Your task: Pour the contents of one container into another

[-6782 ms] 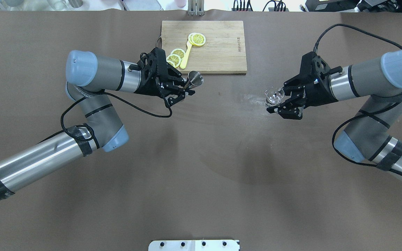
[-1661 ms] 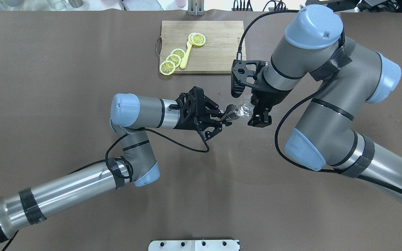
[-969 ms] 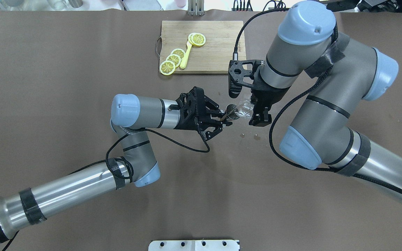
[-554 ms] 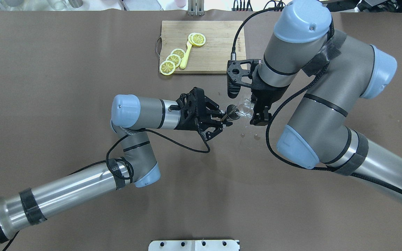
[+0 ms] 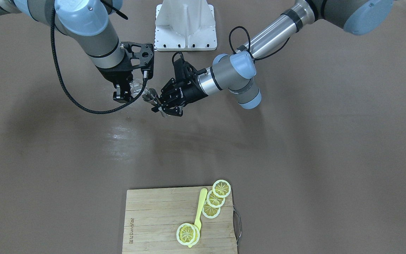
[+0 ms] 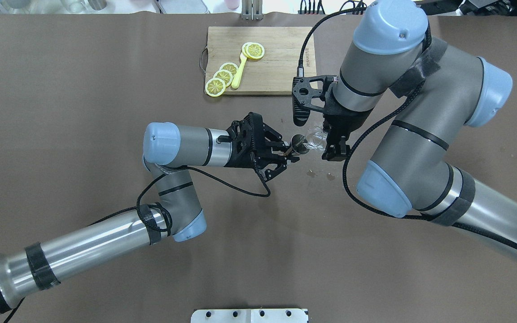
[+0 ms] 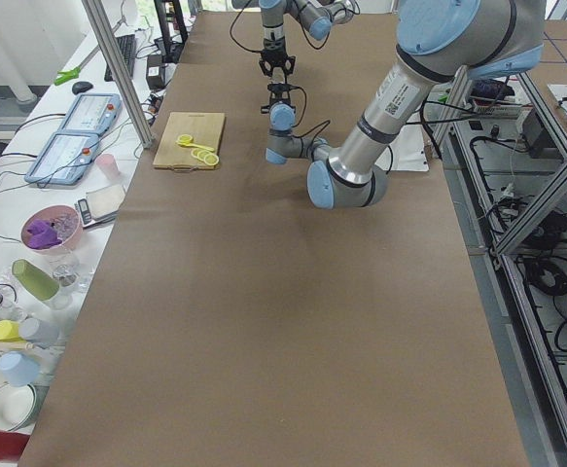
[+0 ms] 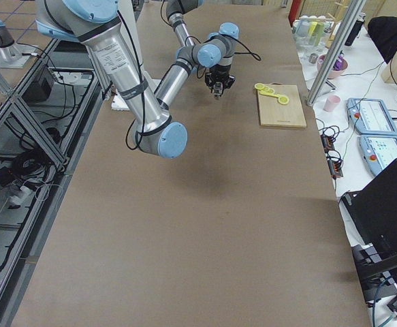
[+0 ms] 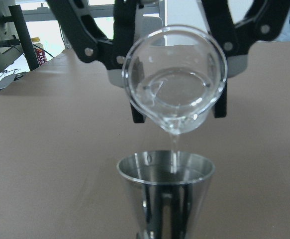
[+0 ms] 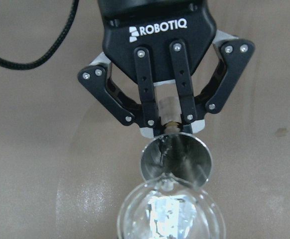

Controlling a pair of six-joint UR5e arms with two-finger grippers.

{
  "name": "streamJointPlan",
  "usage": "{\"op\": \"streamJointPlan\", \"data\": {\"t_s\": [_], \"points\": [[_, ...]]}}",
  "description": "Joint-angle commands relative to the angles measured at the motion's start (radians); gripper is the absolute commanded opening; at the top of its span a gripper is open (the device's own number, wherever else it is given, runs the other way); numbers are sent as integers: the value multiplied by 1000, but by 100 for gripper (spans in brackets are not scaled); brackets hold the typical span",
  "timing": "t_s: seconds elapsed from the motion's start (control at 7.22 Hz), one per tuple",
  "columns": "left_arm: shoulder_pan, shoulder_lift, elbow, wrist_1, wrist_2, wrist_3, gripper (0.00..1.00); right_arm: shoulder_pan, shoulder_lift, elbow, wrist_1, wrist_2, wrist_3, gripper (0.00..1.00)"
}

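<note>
mid-table, open room all round — right gripper (image 6: 326, 142) clamps tilted clear glass beaker (image 9: 174, 79) over conical steel jigger (image 10: 177, 159) clamped in left gripper (image 10: 170, 122); spilled drops (image 6: 330, 176) new.

- glass beaker (image 9: 174, 79): clear glass, smooth and glossy, with bright glints along the rim.
- metal cup (image 9: 165, 194): polished steel, mirror-bright outside, duller inside.
- left gripper (image 10: 170, 122) and right gripper (image 9: 177, 107): matt black, with small bare metal screw heads.
- table cover (image 6: 83, 67): brown, matt, paper-like, with a few glossy wet drops (image 6: 329, 176).
- cutting board (image 6: 281, 58): pale wood in grained strips, satin finish.
- spoon (image 6: 239, 74): smooth yellow plastic.
- left arm (image 6: 88, 249): shiny bare-metal tube, matt grey joints, smooth pale-blue caps, black tape bands.
</note>
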Motion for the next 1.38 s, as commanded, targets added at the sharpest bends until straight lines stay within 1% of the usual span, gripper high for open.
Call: {"op": "streamJointPlan", "data": {"t_s": [0.0, 0.14, 0.28, 0.42, 0.55, 0.69, 0.83, 0.97, 1.11, 1.25], "points": [[0, 0, 0, -2, 6, 1, 0, 3, -20, 31, 5, -1, 2, 0], [0, 0, 0, -3, 7, -1, 0, 3, -34, 48, 18, 1, 10, 0], [0, 0, 0, -5, 7, -1, 0, 5, -54, 54, 86, 1, 46, 0], [0, 0, 0, -5, 7, -1, 0, 8, -89, 65, 181, 3, 100, 0], [0, 0, -5, -5, 7, -8, 0, 12, -121, 71, 244, 4, 143, 0], [0, 3, -18, -8, 21, -22, 0, 25, -167, 79, 318, 10, 175, 0], [-3, 11, -35, -8, 53, -24, 0, 37, -215, 94, 364, 13, 238, 0], [-5, 26, -58, -6, 61, -33, 0, 51, -290, 96, 451, 13, 287, 0], [-5, 75, -104, -5, 93, -59, 0, 58, -378, 96, 570, 13, 339, 0], [-15, 128, -147, -3, 104, -67, 0, 75, -467, 94, 685, 15, 417, 0]]}}
